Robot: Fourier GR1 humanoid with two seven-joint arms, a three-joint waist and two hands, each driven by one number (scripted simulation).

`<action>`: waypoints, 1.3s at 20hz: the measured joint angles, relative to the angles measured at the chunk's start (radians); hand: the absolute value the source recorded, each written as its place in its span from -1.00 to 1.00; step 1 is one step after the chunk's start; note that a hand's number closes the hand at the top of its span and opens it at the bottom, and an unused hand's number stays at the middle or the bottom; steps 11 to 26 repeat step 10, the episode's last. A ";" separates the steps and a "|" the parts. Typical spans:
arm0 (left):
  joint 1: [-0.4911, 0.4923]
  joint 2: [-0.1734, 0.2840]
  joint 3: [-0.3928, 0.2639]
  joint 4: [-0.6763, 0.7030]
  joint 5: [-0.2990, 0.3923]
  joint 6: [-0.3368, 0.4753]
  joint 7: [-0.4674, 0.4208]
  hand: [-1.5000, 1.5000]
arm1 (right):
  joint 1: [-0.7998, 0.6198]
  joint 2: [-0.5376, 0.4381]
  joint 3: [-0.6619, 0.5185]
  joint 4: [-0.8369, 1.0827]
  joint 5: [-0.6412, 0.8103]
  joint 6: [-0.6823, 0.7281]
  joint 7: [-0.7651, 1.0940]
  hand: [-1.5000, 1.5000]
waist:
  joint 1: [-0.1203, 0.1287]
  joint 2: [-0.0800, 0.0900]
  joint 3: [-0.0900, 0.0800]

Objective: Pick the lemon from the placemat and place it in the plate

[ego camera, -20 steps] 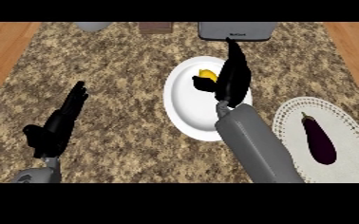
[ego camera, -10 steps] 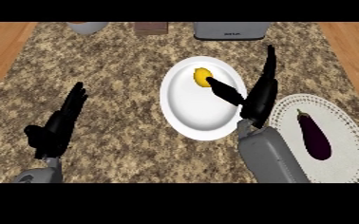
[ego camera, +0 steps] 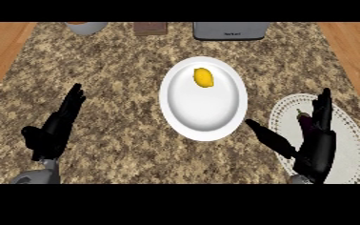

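Right hand (ego camera: 314,145) lay over the placemat (ego camera: 288,108) and hid most of the eggplant (ego camera: 305,119); only the stem end and a strip of purple skin showed. Placemat's lower part was covered by the hand.

3 items along the counter's far edge were cut off by the upper band: a grey round vessel (ego camera: 86,27), a brown block (ego camera: 150,27), a grey box (ego camera: 231,30). Identity of each could not be told.

Left forearm (ego camera: 36,177) was cut off at the lower edge.

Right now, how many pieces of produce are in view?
2: a lemon on the white plate at the counter's middle, and an eggplant on the placemat at right, partly hidden by the right robot hand.
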 measured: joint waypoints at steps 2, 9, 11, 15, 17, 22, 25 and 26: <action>-0.001 0.000 0.003 0.005 -0.004 0.002 -0.008 0.00 | 0.074 -0.020 -0.027 -0.012 -0.095 0.047 -0.120 -1.00 | -0.001 0.000 0.000; 0.017 -0.006 -0.001 -0.051 -0.005 -0.007 0.030 0.00 | 0.215 -0.026 -0.148 0.079 -0.282 0.228 -0.435 -1.00 | 0.005 0.000 -0.001; 0.009 -0.011 0.000 -0.025 -0.011 -0.005 0.012 0.00 | 0.222 -0.021 -0.165 0.096 -0.293 0.244 -0.461 -1.00 | 0.005 0.000 -0.001; 0.009 -0.011 0.000 -0.025 -0.011 -0.005 0.012 0.00 | 0.222 -0.021 -0.165 0.096 -0.293 0.244 -0.461 -1.00 | 0.005 0.000 -0.001; 0.009 -0.011 0.000 -0.025 -0.011 -0.005 0.012 0.00 | 0.222 -0.021 -0.165 0.096 -0.293 0.244 -0.461 -1.00 | 0.005 0.000 -0.001; 0.009 -0.011 0.000 -0.025 -0.011 -0.005 0.012 0.00 | 0.222 -0.021 -0.165 0.096 -0.293 0.244 -0.461 -1.00 | 0.005 0.000 -0.001; 0.009 -0.011 0.000 -0.025 -0.011 -0.005 0.012 0.00 | 0.222 -0.021 -0.165 0.096 -0.293 0.244 -0.461 -1.00 | 0.005 0.000 -0.001; 0.009 -0.011 0.000 -0.025 -0.011 -0.005 0.012 0.00 | 0.222 -0.021 -0.165 0.096 -0.293 0.244 -0.461 -1.00 | 0.005 0.000 -0.001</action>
